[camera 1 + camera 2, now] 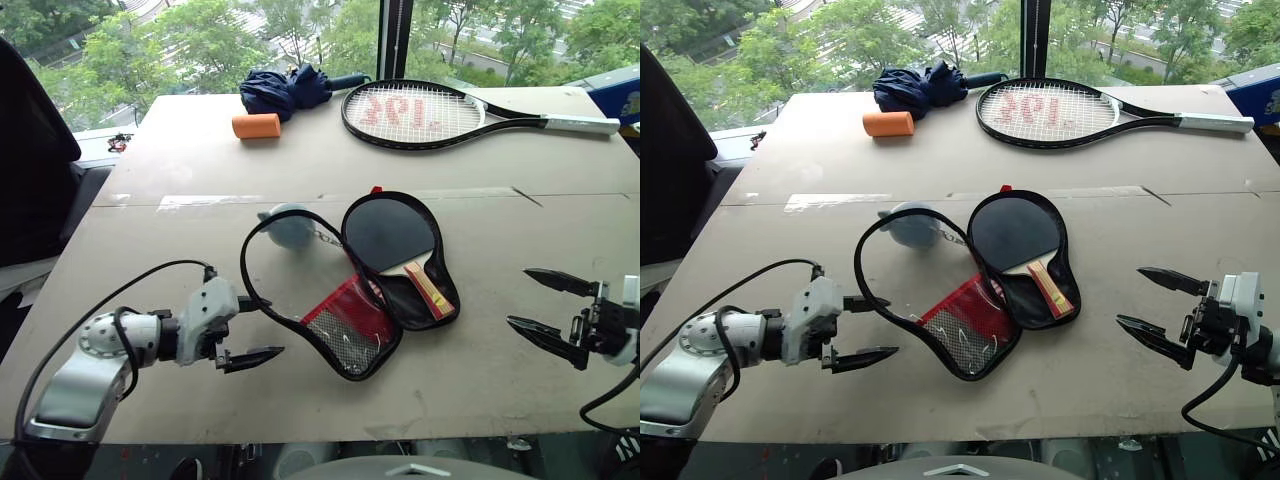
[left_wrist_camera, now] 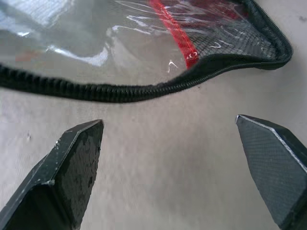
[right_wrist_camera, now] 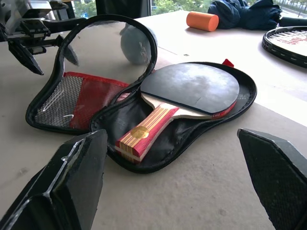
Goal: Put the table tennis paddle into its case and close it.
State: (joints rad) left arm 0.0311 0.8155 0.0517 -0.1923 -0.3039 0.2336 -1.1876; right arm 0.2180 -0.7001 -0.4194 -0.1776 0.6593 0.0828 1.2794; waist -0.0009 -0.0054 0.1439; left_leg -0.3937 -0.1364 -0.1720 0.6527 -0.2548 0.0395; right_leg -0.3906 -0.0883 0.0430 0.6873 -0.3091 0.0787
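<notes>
The table tennis paddle (image 1: 390,235), with a black face and a striped wooden handle, lies inside the black half of the open case (image 1: 402,305) at the table's middle. The case's lid (image 1: 345,325), with a clear window and a red mesh pocket, is folded out to the left. My left gripper (image 1: 272,328) is open just left of the lid's zipper edge (image 2: 144,91), low over the table, and touches nothing. My right gripper (image 1: 520,297) is open to the right of the case and points level at the paddle (image 3: 192,86), with nothing between its fingers.
At the back of the table lie a large strung tennis racket (image 1: 420,112), an orange cylinder (image 1: 257,126) and a folded dark blue umbrella (image 1: 285,90). A pale blue ball (image 1: 288,228) on a chain sits by the lid's far side. The table's front edge runs close below both grippers.
</notes>
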